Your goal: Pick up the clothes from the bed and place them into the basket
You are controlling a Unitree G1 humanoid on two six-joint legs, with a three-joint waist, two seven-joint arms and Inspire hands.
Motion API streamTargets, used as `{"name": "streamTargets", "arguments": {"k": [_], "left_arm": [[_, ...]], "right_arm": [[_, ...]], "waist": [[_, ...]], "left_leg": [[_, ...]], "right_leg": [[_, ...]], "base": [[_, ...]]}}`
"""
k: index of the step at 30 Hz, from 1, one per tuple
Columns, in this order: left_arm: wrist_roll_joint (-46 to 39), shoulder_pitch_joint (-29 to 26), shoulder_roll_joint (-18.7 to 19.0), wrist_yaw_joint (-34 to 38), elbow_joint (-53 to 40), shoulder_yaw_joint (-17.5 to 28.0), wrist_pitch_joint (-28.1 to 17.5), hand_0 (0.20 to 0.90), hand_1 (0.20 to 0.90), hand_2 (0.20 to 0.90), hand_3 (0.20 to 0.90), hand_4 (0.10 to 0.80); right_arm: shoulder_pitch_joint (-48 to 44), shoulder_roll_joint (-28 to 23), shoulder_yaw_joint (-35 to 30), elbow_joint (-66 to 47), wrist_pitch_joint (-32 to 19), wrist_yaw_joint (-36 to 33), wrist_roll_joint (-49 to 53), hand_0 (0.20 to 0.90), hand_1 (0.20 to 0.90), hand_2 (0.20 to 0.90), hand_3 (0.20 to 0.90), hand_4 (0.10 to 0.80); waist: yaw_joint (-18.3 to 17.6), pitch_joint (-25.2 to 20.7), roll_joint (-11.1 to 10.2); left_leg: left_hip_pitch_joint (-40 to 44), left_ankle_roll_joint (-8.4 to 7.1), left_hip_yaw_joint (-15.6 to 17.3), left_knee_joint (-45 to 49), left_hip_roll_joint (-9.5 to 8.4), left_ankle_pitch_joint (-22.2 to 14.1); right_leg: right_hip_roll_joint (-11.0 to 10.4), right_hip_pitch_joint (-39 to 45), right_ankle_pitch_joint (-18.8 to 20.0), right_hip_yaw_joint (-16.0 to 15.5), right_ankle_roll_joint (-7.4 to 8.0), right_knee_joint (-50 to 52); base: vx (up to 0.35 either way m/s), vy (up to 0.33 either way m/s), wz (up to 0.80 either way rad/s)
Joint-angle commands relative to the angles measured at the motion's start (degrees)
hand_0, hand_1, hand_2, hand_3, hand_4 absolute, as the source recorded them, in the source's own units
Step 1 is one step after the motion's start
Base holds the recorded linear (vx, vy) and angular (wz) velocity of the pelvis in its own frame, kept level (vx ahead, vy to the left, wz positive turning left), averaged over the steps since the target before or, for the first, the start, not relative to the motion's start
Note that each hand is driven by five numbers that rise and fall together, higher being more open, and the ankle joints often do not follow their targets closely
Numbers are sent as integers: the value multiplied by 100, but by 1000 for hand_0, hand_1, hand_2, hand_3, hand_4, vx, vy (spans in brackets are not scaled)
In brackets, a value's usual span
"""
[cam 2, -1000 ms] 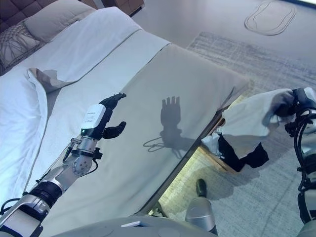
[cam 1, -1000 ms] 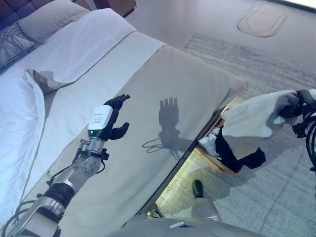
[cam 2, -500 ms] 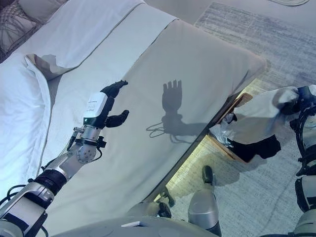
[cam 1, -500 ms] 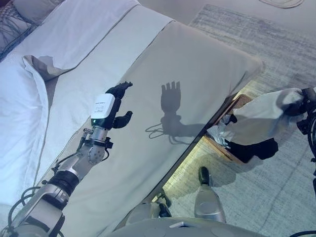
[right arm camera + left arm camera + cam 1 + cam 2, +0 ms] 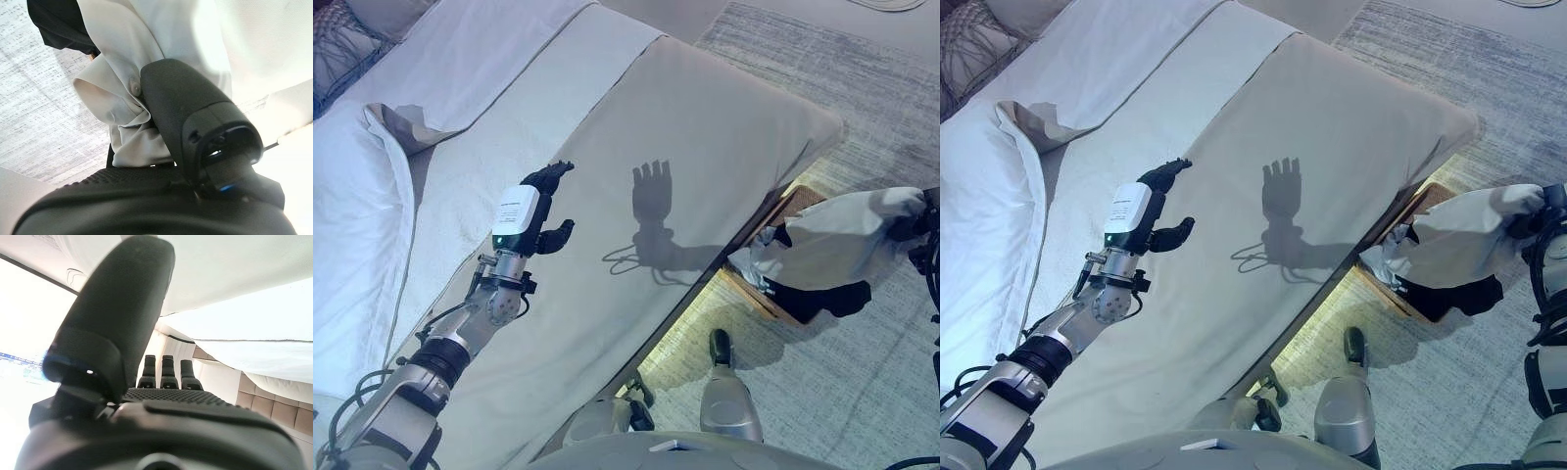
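1. Right robot hand (image 5: pixel 195 147) clamped on the white shirt (image 5: pixel 837 240), hanging over the basket (image 5: pixel 773 294) at the bed's (image 5: pixel 705 127) foot corner, dark clothes (image 5: pixel 827 299) below.
2. Left robot hand (image 5: pixel 538 211) relaxed, empty, above the bedspread.
3. Risk: trailing cloth draping across the basket rim or spilling onto the rug (image 5: pixel 842 392) if let go off-centre.
4. Tight by the bed edge; open rug beyond.
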Motion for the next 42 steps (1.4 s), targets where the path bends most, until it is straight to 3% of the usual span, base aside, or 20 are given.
{"name": "streamTargets", "arguments": {"k": [1, 12, 22, 28, 33, 42], "left_arm": [[-355, -446, 29, 467, -116, 123, -64, 900, 900, 900, 900, 800], [-537, -298, 96, 116, -145, 201, 2, 900, 900, 900, 900, 800], [-641, 24, 187, 35, -74, 554, 162, 900, 900, 900, 900, 800], [-563, 481, 45, -99, 102, 968, 29, 900, 900, 900, 900, 800], [-308, 934, -270, -227, 202, 1269, 83, 900, 900, 900, 900, 800], [-172, 1434, -494, -487, 48, 1509, 368, 900, 900, 900, 900, 800]], "right_arm": [[-712, -453, 122, -301, -392, -391, -36, 900, 900, 900, 900, 800], [-304, -267, -77, -548, -417, -436, -101, 900, 900, 900, 900, 800], [297, 114, -200, -1067, -603, -528, 39, 900, 900, 900, 900, 800], [930, 691, -266, -2263, -720, -1079, -147, 900, 900, 900, 900, 800], [1823, 1280, -345, -3210, -937, -1267, -1042, 900, 900, 900, 900, 800], [2471, 2030, 138, -3388, -1071, -1793, -1877, 900, 900, 900, 900, 800]], "waist": [[1, -353, -103], [64, -506, -280], [220, -783, -586], [331, -990, -809], [433, -1096, -950], [746, -1191, -1043]], "left_leg": [[-61, -309, -259, 70, 44, -317], [46, -302, -236, 52, 92, -324], [231, -264, -336, 30, 134, -348], [352, -240, -448, 42, 154, -371], [438, -197, -560, 22, 165, -366], [540, -153, -769, 6, 158, -342]], "right_leg": [[114, -234, -517, -245, 134, 530], [162, -59, -511, -325, 130, 461], [220, 210, -506, -418, 105, 397], [259, 375, -519, -460, 74, 408], [294, 504, -565, -498, 76, 464], [271, 762, -628, -683, 88, 501]], "base": [[0, 0, 0], [5, -3, 1], [57, -35, 8], [77, -13, 3], [75, 21, 16], [56, 51, 19]]}}
